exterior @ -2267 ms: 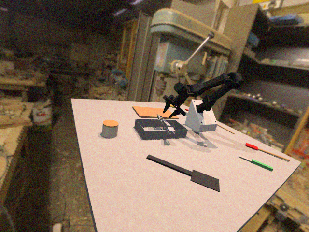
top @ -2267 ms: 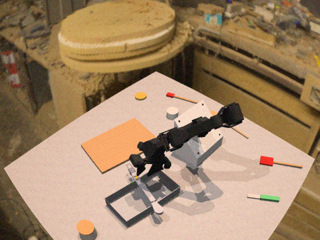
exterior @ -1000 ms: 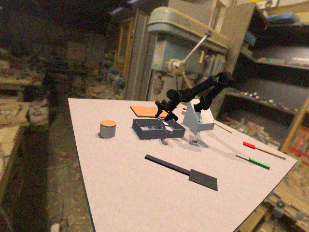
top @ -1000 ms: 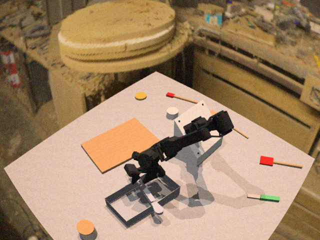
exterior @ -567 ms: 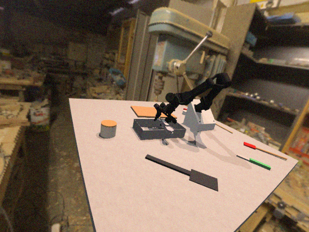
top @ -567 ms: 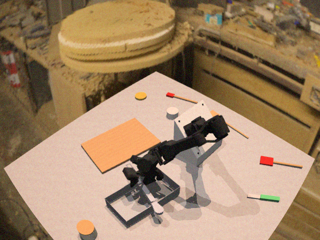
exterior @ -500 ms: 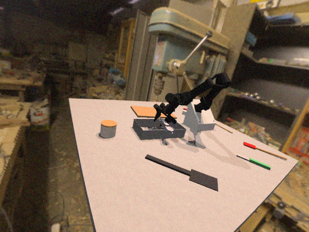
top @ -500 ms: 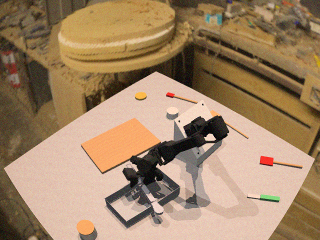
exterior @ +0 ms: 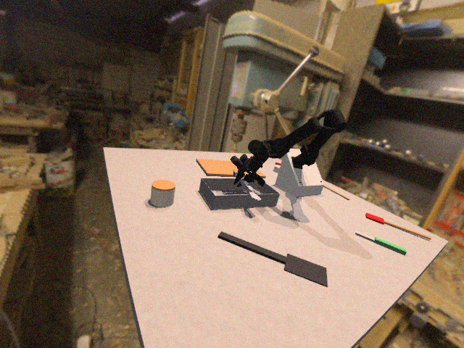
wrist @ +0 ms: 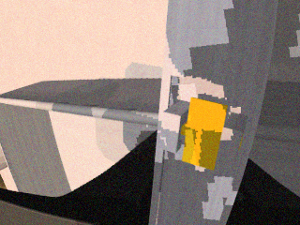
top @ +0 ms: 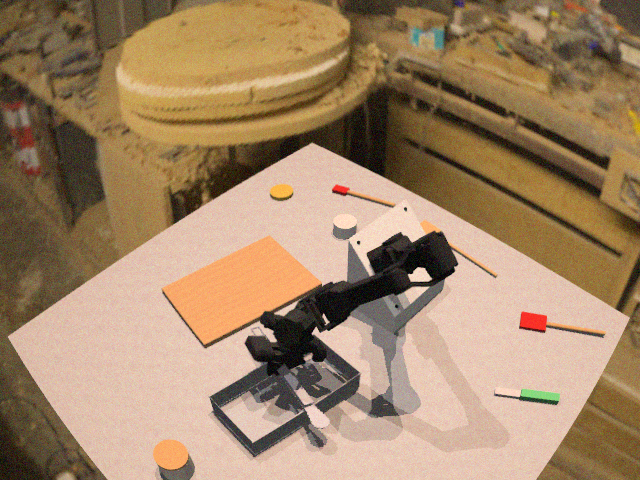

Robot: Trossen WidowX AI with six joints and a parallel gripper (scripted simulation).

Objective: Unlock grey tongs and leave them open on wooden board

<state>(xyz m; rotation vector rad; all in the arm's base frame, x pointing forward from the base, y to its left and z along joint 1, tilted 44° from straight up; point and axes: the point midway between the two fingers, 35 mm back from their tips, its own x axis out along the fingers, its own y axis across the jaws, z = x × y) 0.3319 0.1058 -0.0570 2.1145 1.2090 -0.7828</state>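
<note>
The grey tongs (top: 317,417) (exterior: 254,194) (wrist: 187,202) lie across the roasting tin (top: 231,427) (exterior: 239,203) (wrist: 80,96), with a pale end past its near wall and a thin end past the side facing the board. A yellow block (wrist: 206,114) shows on the tongs near the hinge. My gripper (top: 292,361) (exterior: 248,181) (wrist: 187,142) is low over the tin, shut on the tongs, one black finger against each side. Its fingertips are partly hidden by the tongs in the wrist view. The wooden board (top: 237,289) (exterior: 215,167) lies flat beyond the tin, with nothing on it.
An orange-topped can (top: 171,454) (exterior: 162,194) stands near the tin. A dark spatula (exterior: 307,270) lies in front. A green-handled tool (top: 540,396) (exterior: 389,245) and a red-headed tool (top: 532,321) (exterior: 374,218) lie to the right. A white cylinder (top: 344,224) stands by the arm's base.
</note>
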